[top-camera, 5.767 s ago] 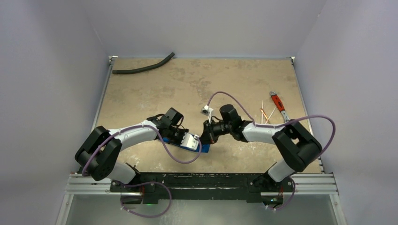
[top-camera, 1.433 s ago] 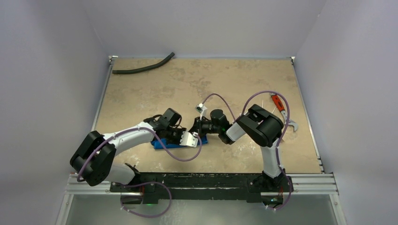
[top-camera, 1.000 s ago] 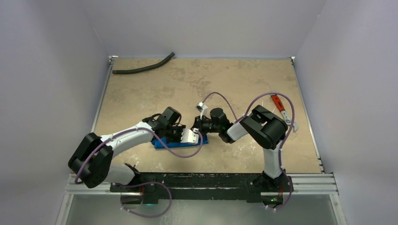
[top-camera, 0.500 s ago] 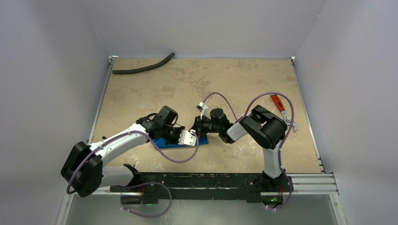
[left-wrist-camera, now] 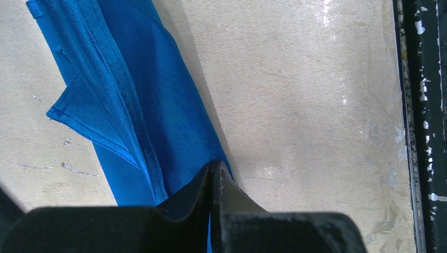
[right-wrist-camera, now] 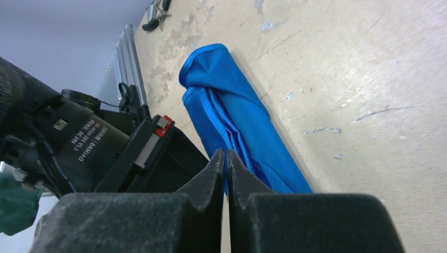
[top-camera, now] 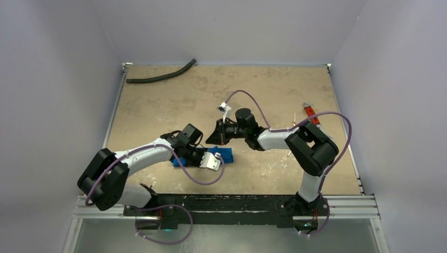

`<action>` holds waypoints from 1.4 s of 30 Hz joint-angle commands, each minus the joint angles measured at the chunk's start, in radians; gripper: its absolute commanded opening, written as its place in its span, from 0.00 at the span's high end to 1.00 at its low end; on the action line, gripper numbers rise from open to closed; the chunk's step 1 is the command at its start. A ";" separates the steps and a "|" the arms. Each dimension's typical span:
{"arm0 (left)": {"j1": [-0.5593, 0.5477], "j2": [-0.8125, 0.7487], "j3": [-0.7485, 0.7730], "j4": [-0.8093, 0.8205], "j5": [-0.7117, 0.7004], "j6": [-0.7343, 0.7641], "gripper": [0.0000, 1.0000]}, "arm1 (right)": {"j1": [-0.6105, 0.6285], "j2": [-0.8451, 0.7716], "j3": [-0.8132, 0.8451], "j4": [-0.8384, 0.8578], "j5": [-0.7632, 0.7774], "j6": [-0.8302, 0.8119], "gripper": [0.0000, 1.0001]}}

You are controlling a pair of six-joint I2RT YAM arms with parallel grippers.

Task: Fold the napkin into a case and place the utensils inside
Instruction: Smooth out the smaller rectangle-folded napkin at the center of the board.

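Compared with half a second earlier, the right end effector (top-camera: 210,140) has lifted off the napkin (top-camera: 225,154) and now hovers just behind it above the desk (top-camera: 158,110). Its arm has swung out to the right, exposing more of the napkin's right end. The left end effector (top-camera: 209,158) remains on the napkin.

The napkin's middle is hidden under the left arm. Right of the napkin, the utensils (top-camera: 293,118) show only as a thin sliver beside the right arm.

The napkin (left-wrist-camera: 132,105) is bright blue, folded into a long narrow strip with stitched edges stacked in layers and one corner sticking out.

The left end effector (left-wrist-camera: 213,176) is closed tight, pinching the strip's edge. The right end effector (right-wrist-camera: 226,158) is narrowed to a slit and holds nothing, with the napkin (right-wrist-camera: 232,105) just beyond it.
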 commanded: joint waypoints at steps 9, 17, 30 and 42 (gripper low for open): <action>-0.002 -0.011 -0.003 0.077 0.022 -0.045 1.00 | -0.052 0.090 0.090 -0.171 -0.029 -0.158 1.00; 0.000 -0.002 -0.010 0.149 -0.008 -0.084 1.00 | -0.052 0.087 0.015 -0.123 -0.047 -0.137 1.00; 0.001 0.020 -0.052 0.203 -0.050 -0.088 1.00 | -0.052 0.048 -0.078 -0.036 -0.141 -0.085 1.00; 0.001 0.028 -0.064 0.211 -0.044 -0.086 1.00 | -0.130 -0.270 -0.235 -0.100 -0.010 -0.066 0.36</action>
